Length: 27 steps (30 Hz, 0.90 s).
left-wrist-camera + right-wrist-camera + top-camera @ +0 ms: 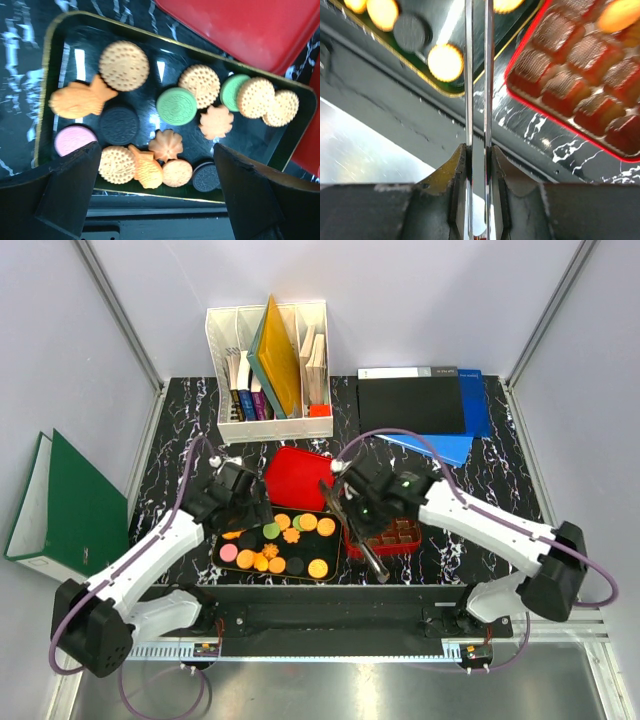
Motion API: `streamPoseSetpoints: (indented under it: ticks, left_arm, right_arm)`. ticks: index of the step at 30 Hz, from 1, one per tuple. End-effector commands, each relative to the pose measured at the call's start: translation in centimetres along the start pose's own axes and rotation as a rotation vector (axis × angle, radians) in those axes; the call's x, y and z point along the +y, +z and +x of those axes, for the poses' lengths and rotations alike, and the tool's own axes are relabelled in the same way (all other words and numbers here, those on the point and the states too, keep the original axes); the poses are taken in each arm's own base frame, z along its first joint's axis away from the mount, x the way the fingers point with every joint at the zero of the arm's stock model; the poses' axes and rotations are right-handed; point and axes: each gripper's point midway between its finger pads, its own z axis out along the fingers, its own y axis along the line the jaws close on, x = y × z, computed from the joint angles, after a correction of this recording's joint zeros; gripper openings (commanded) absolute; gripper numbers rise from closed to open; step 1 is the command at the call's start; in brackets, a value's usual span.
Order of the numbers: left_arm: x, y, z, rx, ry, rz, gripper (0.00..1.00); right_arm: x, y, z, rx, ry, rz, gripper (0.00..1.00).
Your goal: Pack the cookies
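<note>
surface (pixel 500 490): black marbled, i see it carrying everything | black tray (pixel 44 100): just beside the red tin (pixel 395 540), a gap between | left pincer (pixel 155 165): spread wide, empty, hovering over the tray | right pincer (pixel 478 165): clamped on thin metal tongs (pixel 469 75) | cookies (pixel 176 106): loose on the tray

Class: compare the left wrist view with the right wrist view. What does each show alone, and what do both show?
Left wrist only: the open left gripper, a pink cookie, green cookies and the red lid. Right wrist only: the right gripper shut on metal tongs, and the red tin with its compartments. Both: the black tray with cookies, on the marbled table.
</note>
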Motion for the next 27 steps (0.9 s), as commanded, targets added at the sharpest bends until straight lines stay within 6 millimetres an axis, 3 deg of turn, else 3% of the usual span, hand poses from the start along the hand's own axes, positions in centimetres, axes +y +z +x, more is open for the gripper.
streamPoseSetpoints:
  ticks: [1, 5, 10, 18, 27]
  left_arm:
    - [1.1, -2.0, -2.8, -0.128, -0.081, -0.045, 0.99]
    - [1.8, -2.4, -2.9, -0.151, -0.118, -0.052, 0.99]
    - [2.8, -2.5, -2.4, -0.145, -0.138, -0.076, 0.99]
    - [3.2, -3.4, -2.4, -0.184, -0.158, -0.062, 0.99]
    - [3.0, -3.3, -2.2, -0.166, -0.142, -0.060, 0.99]
  right_arm:
    - [3.0, -0.9, -0.2, 0.003, -0.095, -0.030, 0.04]
    - [4.6, 0.4, 0.5, 0.046, -0.164, -0.032, 0.09]
    - [5.7, 1.4, 0.9, 0.080, -0.216, -0.039, 0.28]
    - [6.2, 3.4, 1.8, 0.132, -0.271, -0.005, 0.39]
    - [7.4, 4.8, 0.4, 0.117, -0.299, 0.018, 0.46]
